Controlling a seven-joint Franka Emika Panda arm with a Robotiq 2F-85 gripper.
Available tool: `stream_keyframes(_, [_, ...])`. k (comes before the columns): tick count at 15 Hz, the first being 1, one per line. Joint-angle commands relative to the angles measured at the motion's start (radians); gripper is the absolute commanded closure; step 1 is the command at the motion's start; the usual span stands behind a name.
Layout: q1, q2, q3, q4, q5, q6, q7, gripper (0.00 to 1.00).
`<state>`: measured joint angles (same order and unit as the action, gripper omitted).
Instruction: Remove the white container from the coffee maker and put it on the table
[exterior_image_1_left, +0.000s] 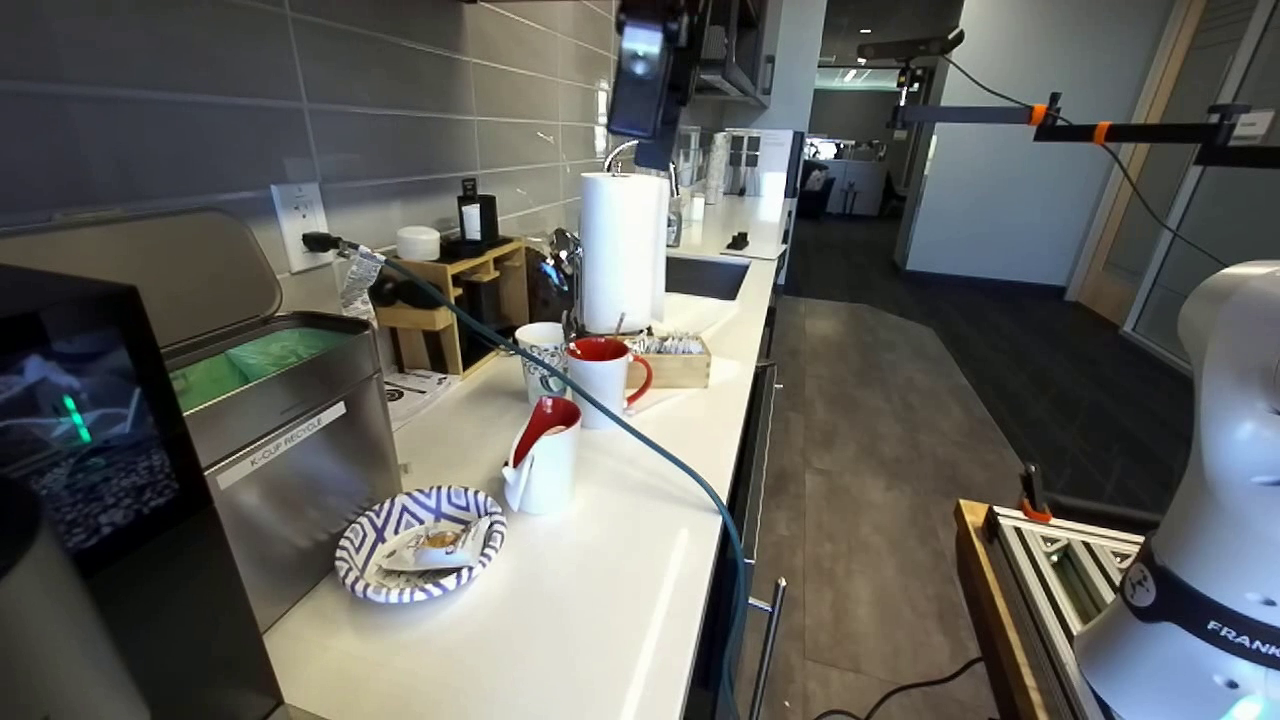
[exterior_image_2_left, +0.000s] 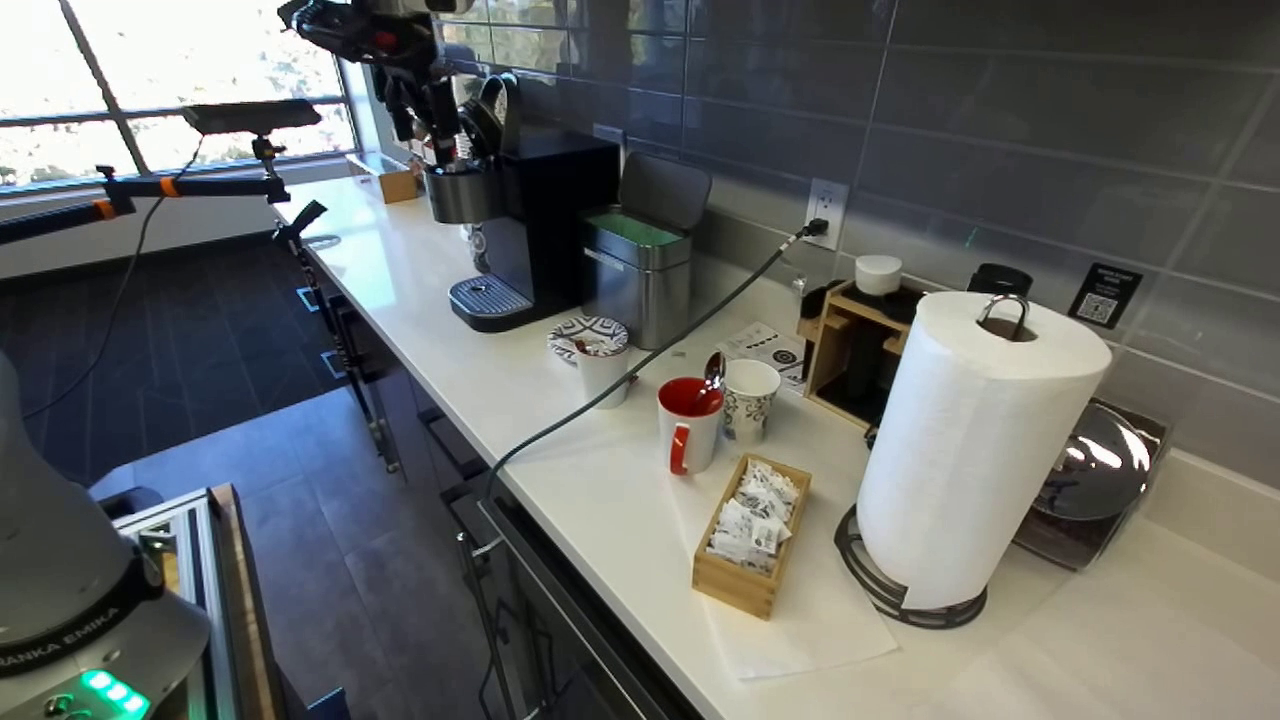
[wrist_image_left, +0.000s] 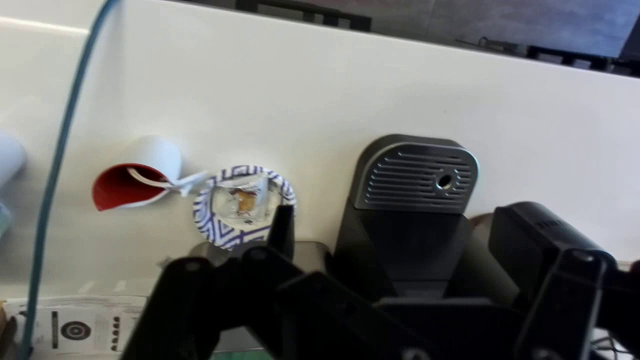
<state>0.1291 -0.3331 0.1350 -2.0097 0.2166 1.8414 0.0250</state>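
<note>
The coffee maker (exterior_image_2_left: 570, 215) is the big black machine at the back of the table (exterior_image_2_left: 590, 470). It also stands at the left edge in an exterior view (exterior_image_1_left: 200, 610). In the wrist view its grooved drip tray (wrist_image_left: 400, 177) shows below me. Its lid seems raised, with a dark loop standing up behind its steel front head (exterior_image_2_left: 465, 195). My gripper (exterior_image_2_left: 422, 140) points down at the top of that head; contact cannot be told. In the wrist view my gripper (wrist_image_left: 402, 215) has its fingers wide apart with nothing seen held. The white container cannot be made out in the exterior views.
A blue-patterned plate (exterior_image_1_left: 360, 540), a white spouted mug with red inside (exterior_image_1_left: 548, 475) and a steel bin (exterior_image_2_left: 655, 290) are near the machine. A cable (exterior_image_2_left: 610, 390) crosses the table. A red-handled mug (exterior_image_2_left: 690, 430), packet box (exterior_image_2_left: 735, 580) and paper roll (exterior_image_2_left: 960, 450) stand farther along.
</note>
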Motion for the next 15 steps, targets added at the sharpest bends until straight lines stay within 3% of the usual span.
stream_keyframes(1, [0.056, 0.004, 0.110, -0.029, 0.034, 0.184, 0.168, 0.00])
stream_keyframes(4, [0.087, 0.055, 0.238, -0.009, -0.066, 0.344, 0.318, 0.00])
stream_keyframes(9, [0.063, 0.181, 0.405, 0.072, -0.430, 0.437, 0.631, 0.00])
stream_keyframes(13, [0.090, 0.283, 0.403, 0.180, -0.663, 0.380, 0.769, 0.00])
stream_keyframes(15, [0.121, 0.335, 0.378, 0.246, -0.684, 0.340, 0.733, 0.00])
